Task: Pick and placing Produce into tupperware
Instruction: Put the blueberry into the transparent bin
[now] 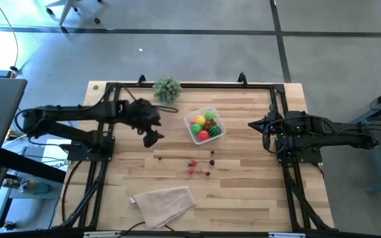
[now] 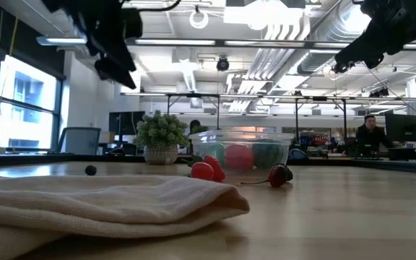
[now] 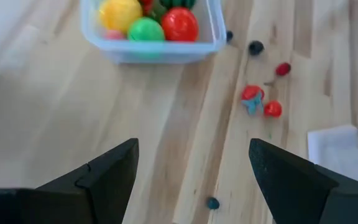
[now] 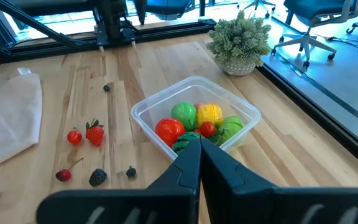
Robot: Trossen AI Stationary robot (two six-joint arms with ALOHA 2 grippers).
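Left gripper (image 1: 152, 137) hangs left of the tupperware (image 1: 205, 125), fingers spread wide, holding nothing. Tupperware holds red, green and yellow produce (image 4: 194, 123); loose produce (image 1: 199, 165) lies just in front of it. Right gripper (image 1: 254, 124) right of it, fingers pressed together, empty.

the tupperware (image 3: 157, 46) and cloth (image 3: 347, 152) are cut off by the left wrist view's edges.

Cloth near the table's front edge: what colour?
Plain beige cloth, clearest in the high view.
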